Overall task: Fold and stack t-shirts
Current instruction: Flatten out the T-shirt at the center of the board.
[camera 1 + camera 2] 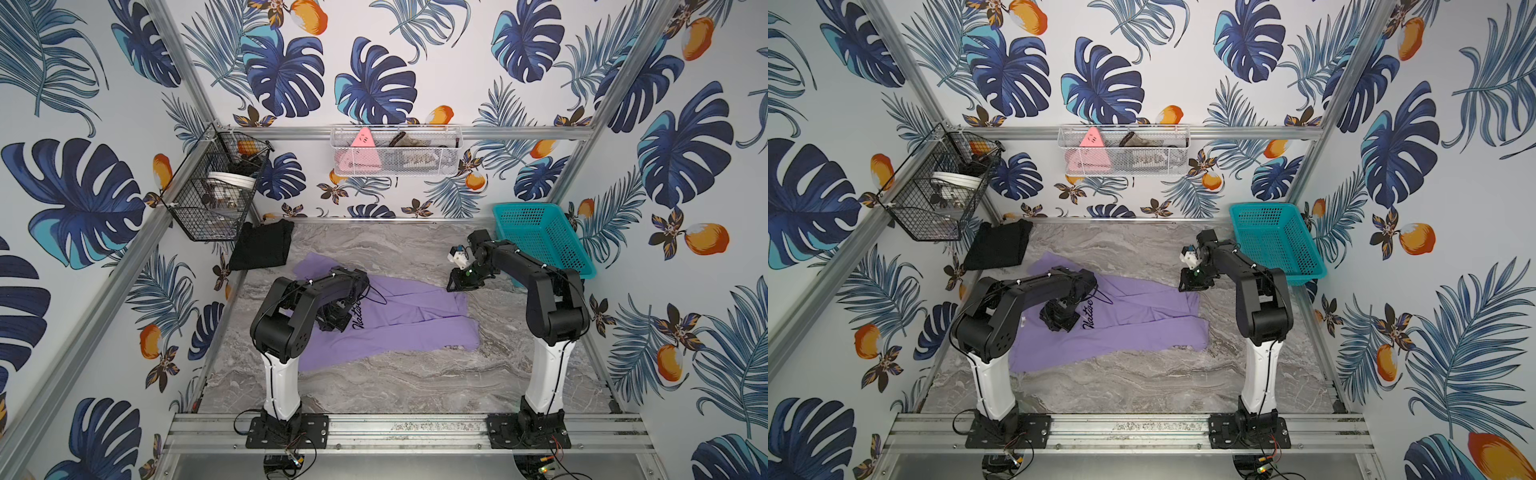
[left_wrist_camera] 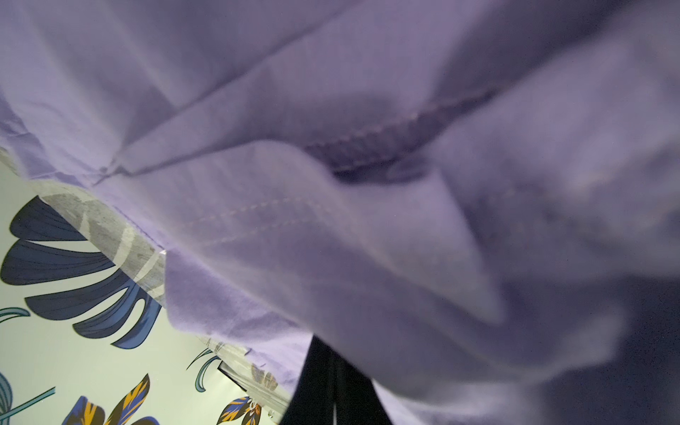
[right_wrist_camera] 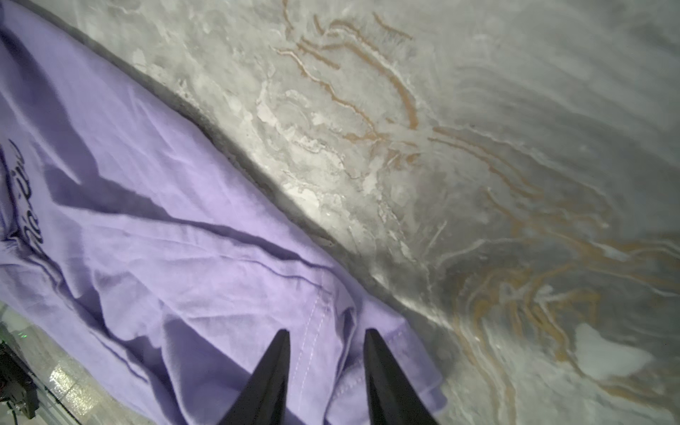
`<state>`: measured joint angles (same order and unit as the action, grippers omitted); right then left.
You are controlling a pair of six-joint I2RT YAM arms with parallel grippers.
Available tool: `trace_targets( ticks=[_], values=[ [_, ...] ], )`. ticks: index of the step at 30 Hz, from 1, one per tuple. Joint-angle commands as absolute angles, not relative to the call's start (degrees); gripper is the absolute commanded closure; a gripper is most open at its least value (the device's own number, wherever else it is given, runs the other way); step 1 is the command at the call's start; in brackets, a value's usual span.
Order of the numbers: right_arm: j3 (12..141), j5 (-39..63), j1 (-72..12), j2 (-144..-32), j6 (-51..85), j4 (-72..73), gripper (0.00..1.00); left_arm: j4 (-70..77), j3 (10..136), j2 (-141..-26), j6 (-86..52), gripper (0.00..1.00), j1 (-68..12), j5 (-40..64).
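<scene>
A lavender-purple shirt (image 1: 407,320) (image 1: 1133,328) with black cursive lettering lies partly folded across the marble table. My left gripper (image 1: 330,324) (image 1: 1059,322) sits low over its left part, by the lettering. In the left wrist view its fingers (image 2: 331,386) are pressed together and purple cloth drapes over their tips. My right gripper (image 1: 455,286) (image 1: 1185,286) hovers at the shirt's far right corner. In the right wrist view it (image 3: 325,335) stands open, straddling the stitched hem (image 3: 312,331). A folded black shirt (image 1: 262,245) (image 1: 998,245) lies at the back left.
A teal basket (image 1: 540,241) stands at the back right, close behind the right arm. A black wire basket (image 1: 212,191) hangs on the left wall above the black shirt. A white mesh basket (image 1: 395,151) on the back wall holds a pink triangular item (image 1: 363,139).
</scene>
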<state>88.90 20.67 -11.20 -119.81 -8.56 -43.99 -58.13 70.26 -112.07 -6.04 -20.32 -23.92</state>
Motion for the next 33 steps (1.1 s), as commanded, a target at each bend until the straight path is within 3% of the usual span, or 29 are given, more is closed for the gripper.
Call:
trace_targets(
  ticks=[1, 5, 9, 17, 33],
  values=[
    [90.2, 21.3, -11.3, -121.0, -9.3, -43.9, 0.62, -58.1, 70.3, -111.7, -5.6, 1.0, -20.3, -22.2],
    [90.9, 21.5, -11.3, -122.3, -9.5, -43.9, 0.68, -57.9, 70.1, -111.6, -5.6, 1.0, -20.3, -22.4],
    [91.6, 21.3, -11.3, -122.8, -10.0, -43.6, 1.0, -57.9, 70.1, -111.9, -5.6, 1.0, -20.3, -22.4],
    [95.2, 20.0, -11.2, -121.9, -10.6, -43.2, 1.0, -58.3, 70.9, -113.2, -5.6, 1.0, -20.3, -22.4],
    [116.6, 11.3, -7.6, -126.0, -13.6, -41.8, 1.0, -58.4, 70.6, -112.1, -5.4, 1.0, -20.2, -22.5]
  ],
)
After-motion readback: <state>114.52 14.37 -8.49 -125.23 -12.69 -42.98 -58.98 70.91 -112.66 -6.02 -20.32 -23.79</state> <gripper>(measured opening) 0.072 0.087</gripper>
